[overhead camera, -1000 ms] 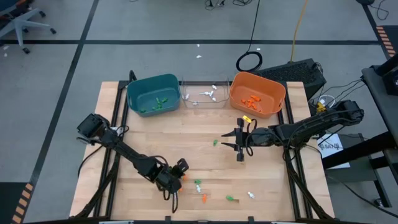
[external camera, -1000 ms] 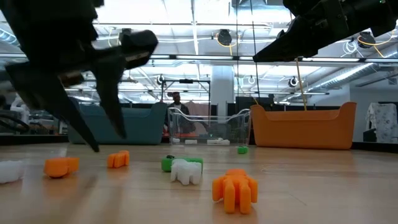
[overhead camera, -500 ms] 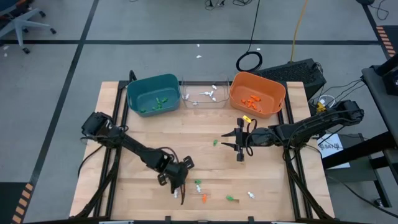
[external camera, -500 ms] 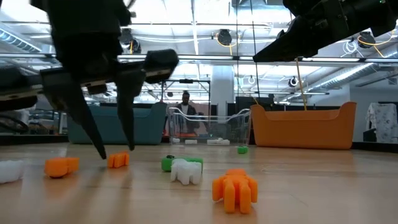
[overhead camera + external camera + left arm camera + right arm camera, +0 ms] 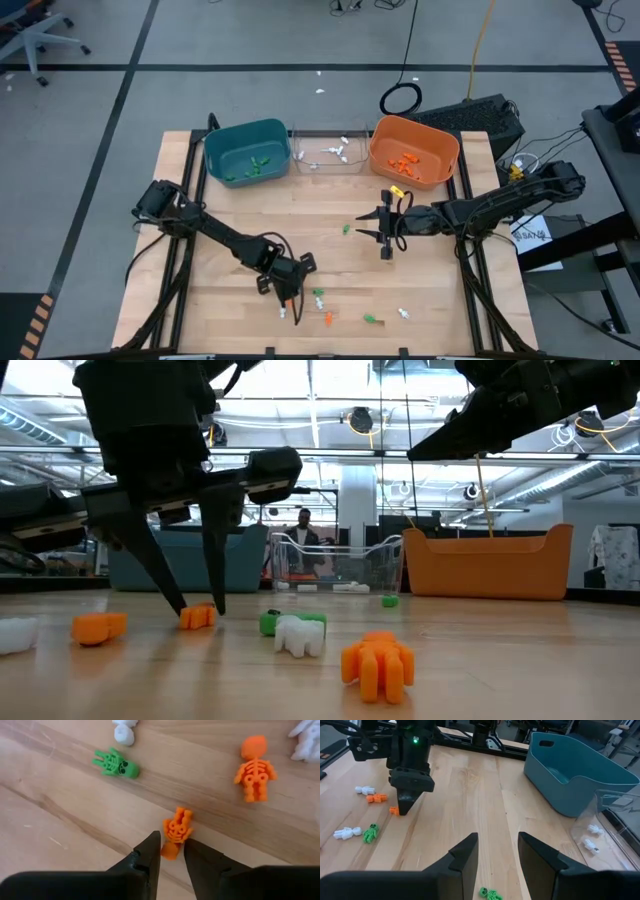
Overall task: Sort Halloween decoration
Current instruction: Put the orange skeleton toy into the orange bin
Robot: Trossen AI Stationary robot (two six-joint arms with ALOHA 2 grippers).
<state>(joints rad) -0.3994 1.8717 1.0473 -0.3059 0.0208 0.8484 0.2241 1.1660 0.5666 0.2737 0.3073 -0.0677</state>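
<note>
The Halloween decoration is a scatter of tiny skeleton trinkets near the table's near edge: an orange one (image 5: 176,831), a green one (image 5: 116,764), another orange (image 5: 255,770) and white ones (image 5: 300,635). My left gripper (image 5: 171,851) points down at the table, open. Its fingers stand on either side of the orange skeleton (image 5: 197,617), at one end of it. My right gripper (image 5: 385,238) hangs open above the table's middle, beside a lone green trinket (image 5: 347,229). More trinkets lie inside the bins. My left gripper comes from above with its fingertips (image 5: 152,845) close on either side of the near end (image 5: 170,851) of the orange skeleton, which lies flat on the table. Whether the fingers touch it I cannot tell.
Teal bin (image 5: 246,150), clear bin (image 5: 330,150) and orange bin (image 5: 413,152) stand in a row along the far edge. Loose trinkets lie right of my left gripper, among them a green one (image 5: 370,320) and a white one (image 5: 403,313). A person (image 5: 303,525) stands in the room beyond.
My left gripper has moved toward the table's right and come down to the table, so that its fingers now straddle the orange skeleton it was beside before. The trinkets and my right arm have kept still.
</note>
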